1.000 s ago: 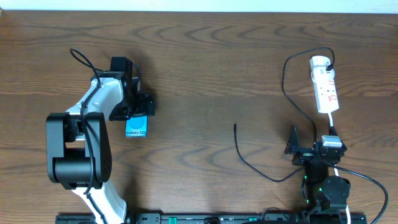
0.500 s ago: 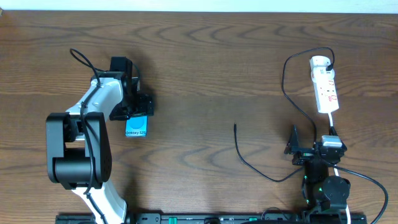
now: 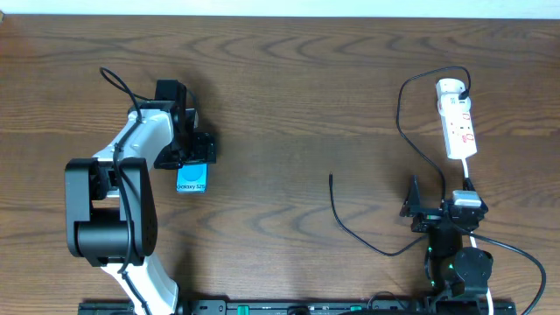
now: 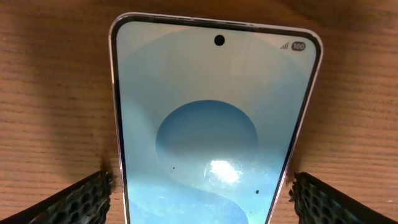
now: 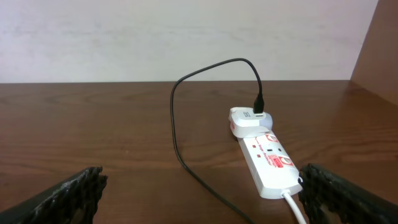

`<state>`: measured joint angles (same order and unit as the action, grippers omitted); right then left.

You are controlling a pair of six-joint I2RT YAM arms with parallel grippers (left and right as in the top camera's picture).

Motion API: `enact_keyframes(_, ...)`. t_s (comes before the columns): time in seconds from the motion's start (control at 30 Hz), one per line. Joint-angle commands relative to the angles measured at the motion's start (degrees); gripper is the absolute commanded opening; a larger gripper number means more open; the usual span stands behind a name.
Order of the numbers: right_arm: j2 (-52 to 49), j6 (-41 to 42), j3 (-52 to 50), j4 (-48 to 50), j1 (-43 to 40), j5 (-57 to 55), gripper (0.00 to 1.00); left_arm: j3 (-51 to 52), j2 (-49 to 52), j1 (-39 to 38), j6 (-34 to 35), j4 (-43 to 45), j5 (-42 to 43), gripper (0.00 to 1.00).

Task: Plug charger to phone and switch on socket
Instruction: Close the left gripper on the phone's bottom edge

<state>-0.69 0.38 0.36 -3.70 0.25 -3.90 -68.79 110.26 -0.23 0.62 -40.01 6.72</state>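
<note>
The phone (image 3: 192, 180) lies flat on the table at the left, screen up and bright blue. It fills the left wrist view (image 4: 214, 93). My left gripper (image 3: 186, 160) (image 4: 202, 190) is open over the phone's far end, one finger on each side, with a thin strip of wood showing at each edge. The socket (image 3: 457, 122) (image 5: 267, 158) lies at the far right. The charger's plug (image 3: 461, 87) (image 5: 258, 109) sits in the socket's far end. Its cable (image 3: 411, 140) (image 5: 177, 124) loops down to a free tip (image 3: 331, 178) at mid-table. My right gripper (image 3: 435, 210) (image 5: 202, 190) is open and empty, near the socket's white cord.
The socket's white cord (image 3: 468, 171) runs toward the right arm's base (image 3: 459, 262). The left arm (image 3: 114, 201) stands at the front left. A pale wall (image 5: 186, 37) edges the table's far side.
</note>
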Motion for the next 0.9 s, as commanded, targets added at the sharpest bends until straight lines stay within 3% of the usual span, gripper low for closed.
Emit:
enact_keyframes(0.0, 0.3, -0.7, 0.0, -0.2, 0.6, -0.5, 0.99, 1.2, 0.7, -0.1, -3.3, 0.1, 0.1, 0.93)
enact_keyframes(0.87, 0.3, -0.7, 0.0, -0.2, 0.6, -0.5, 0.99, 2.5, 0.7, -0.1, -3.6, 1.4, -3.3, 0.94)
